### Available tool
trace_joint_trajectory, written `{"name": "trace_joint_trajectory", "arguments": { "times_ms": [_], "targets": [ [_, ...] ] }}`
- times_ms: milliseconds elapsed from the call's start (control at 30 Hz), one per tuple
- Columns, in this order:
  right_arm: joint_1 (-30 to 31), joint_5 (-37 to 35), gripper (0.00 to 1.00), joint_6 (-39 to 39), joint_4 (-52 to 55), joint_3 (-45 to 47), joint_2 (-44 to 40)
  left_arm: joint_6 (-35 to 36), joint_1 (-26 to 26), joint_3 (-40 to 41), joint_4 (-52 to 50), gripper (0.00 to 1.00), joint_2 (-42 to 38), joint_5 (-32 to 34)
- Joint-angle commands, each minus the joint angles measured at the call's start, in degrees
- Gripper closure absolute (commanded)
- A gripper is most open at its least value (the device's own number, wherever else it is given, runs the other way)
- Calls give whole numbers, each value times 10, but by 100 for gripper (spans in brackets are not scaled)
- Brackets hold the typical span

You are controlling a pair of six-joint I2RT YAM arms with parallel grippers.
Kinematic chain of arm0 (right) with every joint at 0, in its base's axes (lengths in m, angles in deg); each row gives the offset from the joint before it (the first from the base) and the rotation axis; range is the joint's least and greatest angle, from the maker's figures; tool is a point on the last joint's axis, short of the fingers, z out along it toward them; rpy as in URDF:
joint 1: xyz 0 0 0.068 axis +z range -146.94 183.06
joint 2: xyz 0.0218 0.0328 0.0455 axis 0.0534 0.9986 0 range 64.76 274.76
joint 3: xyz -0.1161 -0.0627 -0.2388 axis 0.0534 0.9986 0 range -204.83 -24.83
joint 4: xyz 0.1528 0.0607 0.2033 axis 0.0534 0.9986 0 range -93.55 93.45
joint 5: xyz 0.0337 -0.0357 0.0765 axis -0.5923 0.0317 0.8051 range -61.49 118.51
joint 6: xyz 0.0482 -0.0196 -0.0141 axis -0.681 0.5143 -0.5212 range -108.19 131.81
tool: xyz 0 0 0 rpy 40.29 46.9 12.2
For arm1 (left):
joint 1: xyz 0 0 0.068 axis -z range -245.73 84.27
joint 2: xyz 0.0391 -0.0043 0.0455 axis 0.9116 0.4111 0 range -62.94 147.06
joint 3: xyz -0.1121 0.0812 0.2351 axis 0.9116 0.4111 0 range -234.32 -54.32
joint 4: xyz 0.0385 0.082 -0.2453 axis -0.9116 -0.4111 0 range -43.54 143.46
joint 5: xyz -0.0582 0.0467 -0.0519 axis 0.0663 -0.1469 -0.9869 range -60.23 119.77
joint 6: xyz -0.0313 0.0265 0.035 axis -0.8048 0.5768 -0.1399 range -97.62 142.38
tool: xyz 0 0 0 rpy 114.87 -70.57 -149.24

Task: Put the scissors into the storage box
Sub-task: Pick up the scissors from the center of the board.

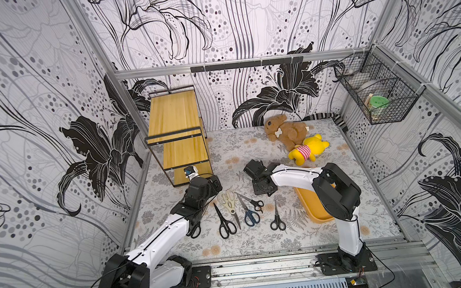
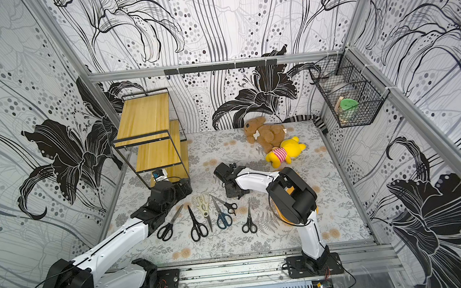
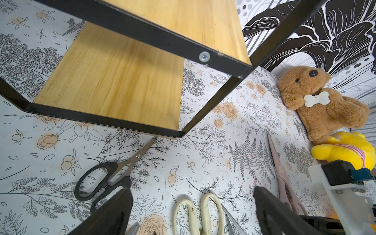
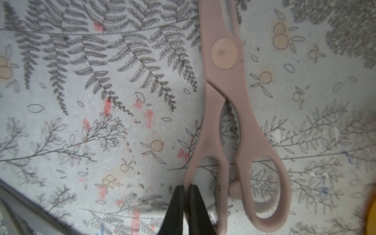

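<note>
Right wrist view: pink scissors (image 4: 225, 81) point away from right claw (image 4: 186, 188).

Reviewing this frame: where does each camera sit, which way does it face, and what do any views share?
Top views: high at the front edge, looking down across the table; left arm and right arm show.
Left wrist: low, facing the shelf and teddy bear; the open left gripper shows.
Right wrist: close above the table, facing the pink scissors; right gripper shut on their handle.
Shared: both wrist views show the pink scissors.
</note>
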Motion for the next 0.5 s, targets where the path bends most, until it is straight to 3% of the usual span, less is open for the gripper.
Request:
{"name": "trace_joint_trajectory", "arguments": {
  "times_ms": [0,167,467],
  "targets": [
    [0,-33,95,40,-17,0,-56,-14,1,1,2,3,4,-32],
    [0,-63,97,73,-4,13,-125,-67,28,2,12,2,27,-93],
    [-22,-83,98,84,91,92,-296,-106,133,-53,35,3,90,-59]
  ]
}}
